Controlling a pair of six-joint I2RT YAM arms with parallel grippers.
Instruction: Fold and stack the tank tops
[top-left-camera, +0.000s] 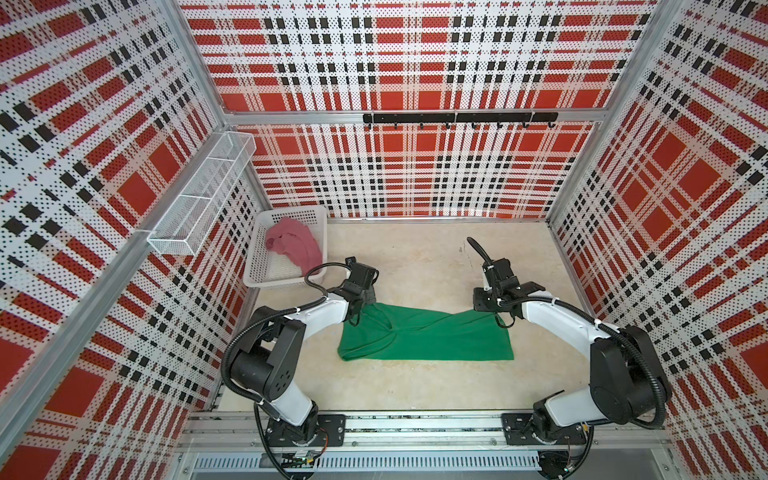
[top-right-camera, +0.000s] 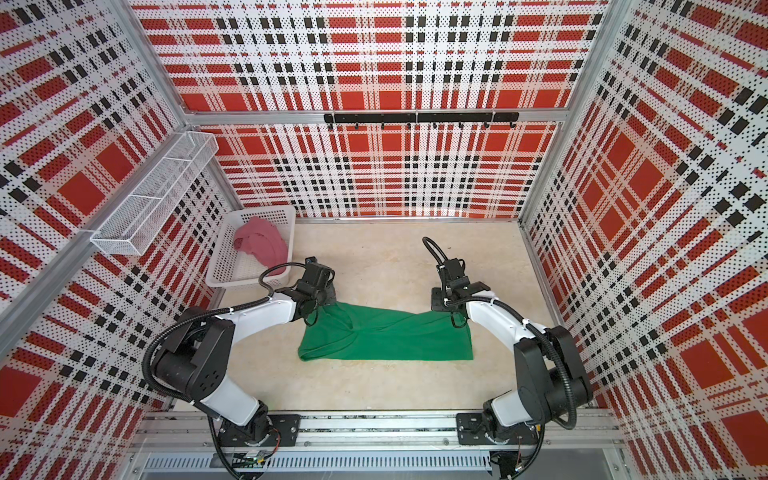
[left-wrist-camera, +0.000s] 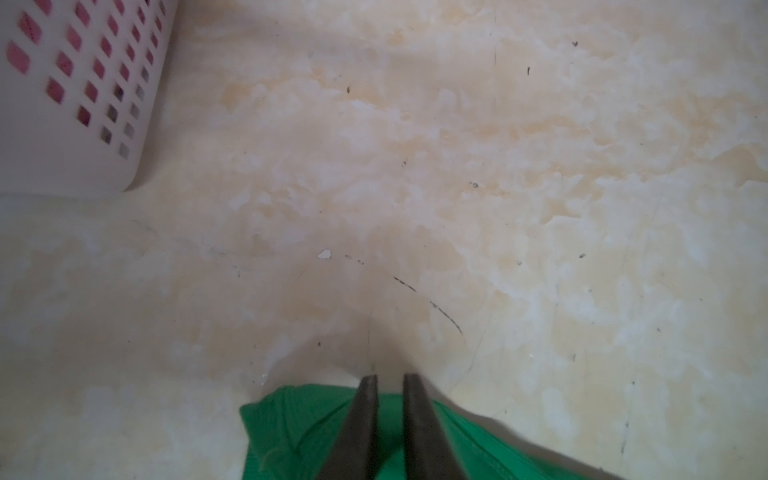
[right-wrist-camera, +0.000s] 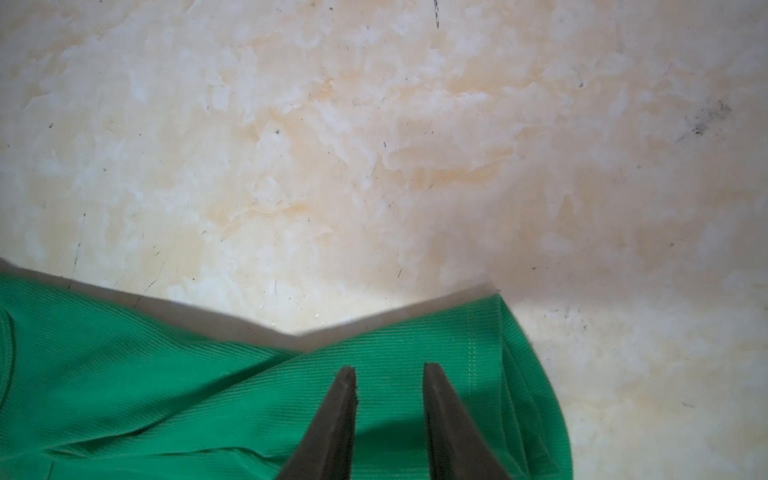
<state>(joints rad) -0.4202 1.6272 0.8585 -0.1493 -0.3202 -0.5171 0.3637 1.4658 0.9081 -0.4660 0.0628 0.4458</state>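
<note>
In wht basket (top-left-camera: 258, 254): pink tank top (top-left-camera: 296, 245).

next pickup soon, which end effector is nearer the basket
Left. The left end effector sits close by the basket; right end effector is across the green tank top from it.

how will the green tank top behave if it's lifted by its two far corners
Probably very floppy: the green tank top lies in soft folds on the table, so the middle would likely sag. Its thin ribbed knit, clear in the right wrist view, suggests it is light. Pushed, it would likely bunch rather than slide whole, since creases show near one end.
</note>
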